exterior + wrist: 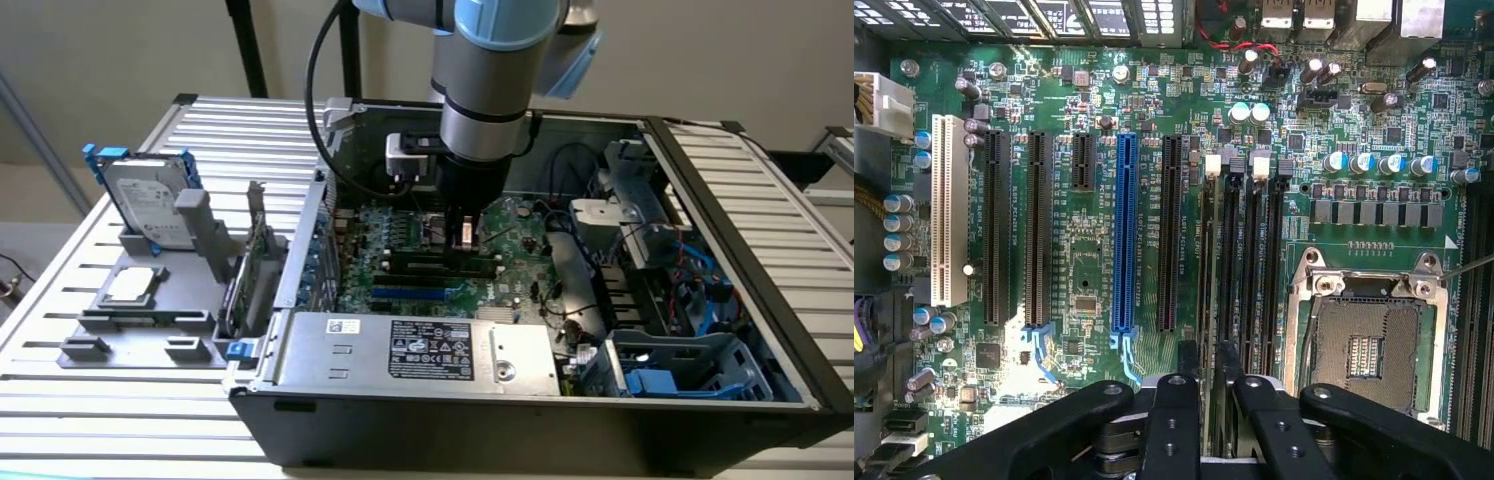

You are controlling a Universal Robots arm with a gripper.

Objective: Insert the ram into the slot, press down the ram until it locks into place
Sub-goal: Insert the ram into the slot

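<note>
The claw (1209, 350) is pinched narrow on the ram (1209, 405) (seen edge-on, a thin green strip between its fingers (1174, 420)), held low over the black slots (1239, 260) beside the socket (1369, 345) in the open case (534, 425).

No text can be read with certainty. The power supply housing (320, 352) carries a black label (430, 349) with white print and certification-type marks (characters too small to resolve), and a small white sticker (344, 325). On the motherboard (1094, 290), white silk-screen lines run beside the expansion slots (1037, 230). Their characters cannot be made out.
</note>
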